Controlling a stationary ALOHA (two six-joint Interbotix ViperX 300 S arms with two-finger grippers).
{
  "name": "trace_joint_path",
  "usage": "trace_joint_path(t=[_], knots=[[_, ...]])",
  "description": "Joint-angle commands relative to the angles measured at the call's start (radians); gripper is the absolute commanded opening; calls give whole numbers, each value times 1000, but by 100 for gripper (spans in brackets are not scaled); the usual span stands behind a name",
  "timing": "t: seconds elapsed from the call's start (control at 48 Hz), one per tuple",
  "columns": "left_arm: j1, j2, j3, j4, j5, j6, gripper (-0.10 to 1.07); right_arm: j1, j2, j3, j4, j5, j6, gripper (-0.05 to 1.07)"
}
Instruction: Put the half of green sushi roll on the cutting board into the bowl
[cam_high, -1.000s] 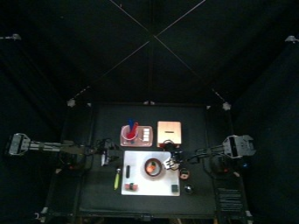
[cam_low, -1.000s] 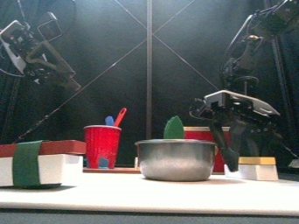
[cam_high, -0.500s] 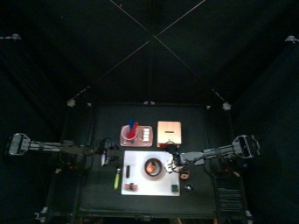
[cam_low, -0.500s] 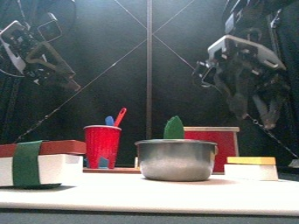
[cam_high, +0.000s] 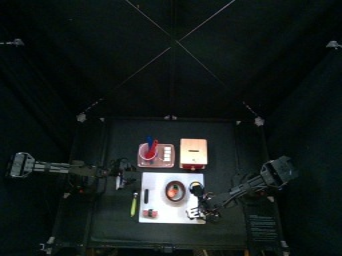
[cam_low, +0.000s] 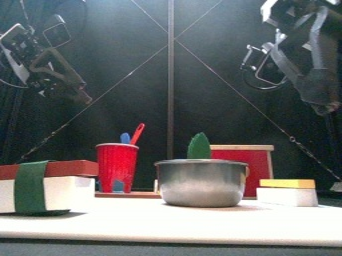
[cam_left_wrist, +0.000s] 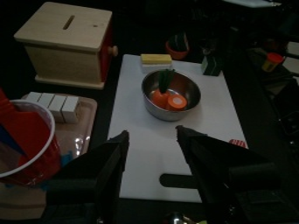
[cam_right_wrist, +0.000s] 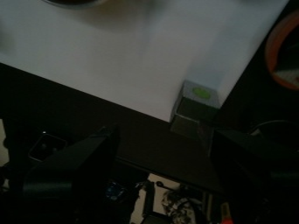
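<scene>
roll: green half (cam_right_wrist: 197, 105) sits at the board (cam_right_wrist: 128, 52) edge, on the right arm's side
right jaws (cam_right_wrist: 166, 131): spread wide, empty, roll just ahead of them
left jaws (cam_left_wrist: 149, 136): also apart and empty, looks way farther off

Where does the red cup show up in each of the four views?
Top view: the red cup sits just beyond the far left corner of the white cutting board.
Front view: left of centre, behind the board.
Left wrist view: bottom-left corner, beside the board.
Right wrist view: not in it.
Shared landmark: the cutting board, seen in all four.
</scene>
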Motion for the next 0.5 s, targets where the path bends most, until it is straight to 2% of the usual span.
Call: trace_joint_path(t=[0.0,0.208,0.479], knots=[[-2,0,-12,0,-8,-2,85,20,5,-23,0,2,54,100],[-2,2,-12,3,-9,0,85,41,15,-17,-6,48,158,100],[-2,2,-5,5,-9,0,85,32,40,9,15,51,164,100]])
